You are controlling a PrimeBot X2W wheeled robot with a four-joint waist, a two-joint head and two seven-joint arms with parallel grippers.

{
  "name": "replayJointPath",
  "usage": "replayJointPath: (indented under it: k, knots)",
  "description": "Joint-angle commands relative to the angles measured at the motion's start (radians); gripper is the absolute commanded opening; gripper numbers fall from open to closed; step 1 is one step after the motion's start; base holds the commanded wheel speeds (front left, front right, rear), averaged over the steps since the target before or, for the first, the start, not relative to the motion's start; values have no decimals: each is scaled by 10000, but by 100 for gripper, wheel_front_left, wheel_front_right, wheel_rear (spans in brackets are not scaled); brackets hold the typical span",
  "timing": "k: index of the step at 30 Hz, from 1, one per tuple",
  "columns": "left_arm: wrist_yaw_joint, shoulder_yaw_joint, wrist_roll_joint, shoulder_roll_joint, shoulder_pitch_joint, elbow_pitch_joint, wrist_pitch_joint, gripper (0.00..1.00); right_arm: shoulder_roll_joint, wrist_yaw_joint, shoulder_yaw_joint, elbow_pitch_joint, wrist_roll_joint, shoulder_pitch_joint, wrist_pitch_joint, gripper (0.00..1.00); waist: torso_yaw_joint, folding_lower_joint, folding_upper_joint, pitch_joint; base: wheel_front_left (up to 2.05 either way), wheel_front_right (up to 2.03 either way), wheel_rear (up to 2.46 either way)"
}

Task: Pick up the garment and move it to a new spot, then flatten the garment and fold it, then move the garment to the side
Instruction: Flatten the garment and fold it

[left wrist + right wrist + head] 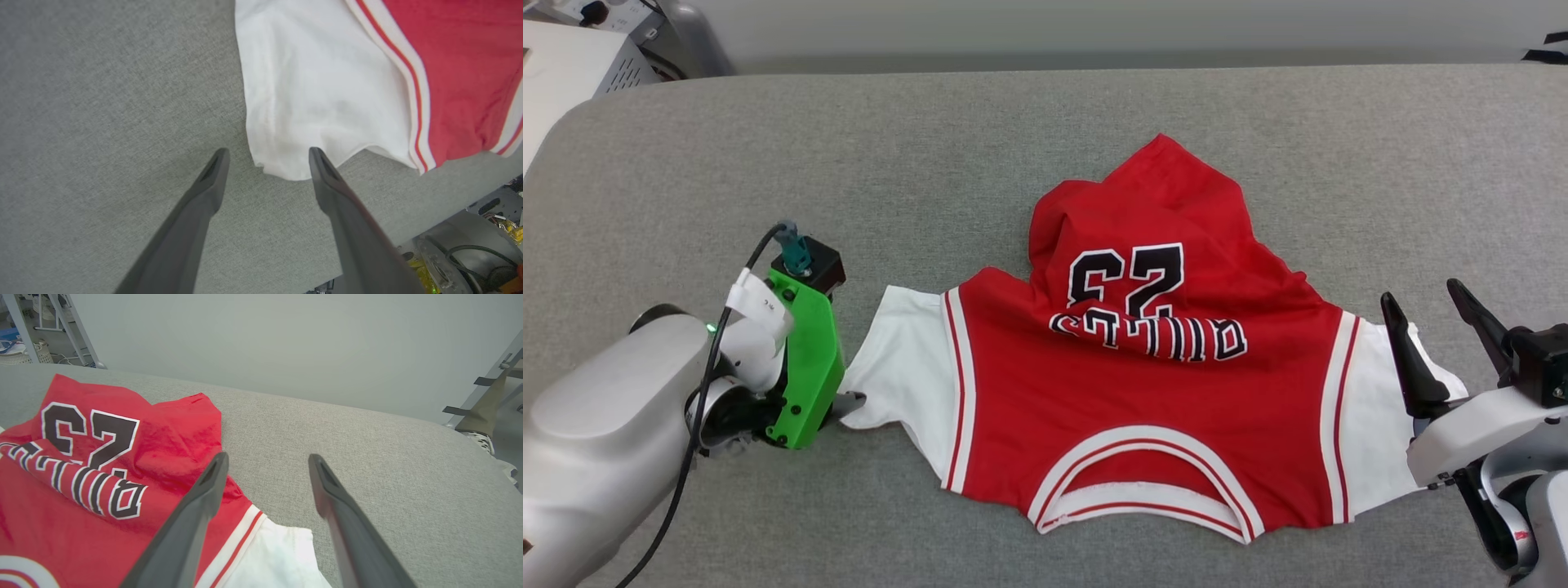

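Dark-grey left gripper (267, 157) is spread wide and empty, with one fingertip right at the cuff edge of a white sleeve of the garment (1143, 384), tips low over the grey cloth table (768, 147). Right gripper (1421, 294) is also wide and empty, fingers raised over the opposite white sleeve, not gripping it. Garment lies mid-table, "23" side up, collar toward the robot, sleeves out to either side — far end bunched up, a crease across the lettering. Green bracket (809, 367) on the left wrist.

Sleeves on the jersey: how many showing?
2 on the garment: left sleeve lies flat beside the left gripper; right sleeve lies partly behind the right gripper. Neither seems hidden.
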Motion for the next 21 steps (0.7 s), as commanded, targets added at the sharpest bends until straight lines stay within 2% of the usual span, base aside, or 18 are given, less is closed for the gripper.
replayJointPath:
  k: [1, 14, 15, 16, 21]
  knots:
    - [46, -54, -4, -62, 194, 94, 40, 100, -61, -6, 9, -20, 113, -146, 36, 100, -88, -1, 0, 76, 0, 0, 0]
    - [-87, -410, 175, -658, 917, 1112, -108, 100, -220, -6, 65, -52, 149, -286, 128, 100, -345, -1, 0, 356, 0, 0, 0]
    - [-103, -425, 195, -709, 954, 1175, -175, 39, -231, -6, 65, -48, 151, -290, 135, 100, -346, -1, 0, 343, 0, 0, 0]
    - [-120, -433, 216, -765, 994, 1255, -320, 0, -243, -6, 62, -40, 153, -289, 144, 100, -342, -1, 0, 303, 0, 0, 0]
    - [-164, -132, 238, -790, 1034, 1440, -1533, 0, -307, -6, -79, -20, 168, -209, 165, 100, -265, -1, 0, -39, 0, 0, 0]
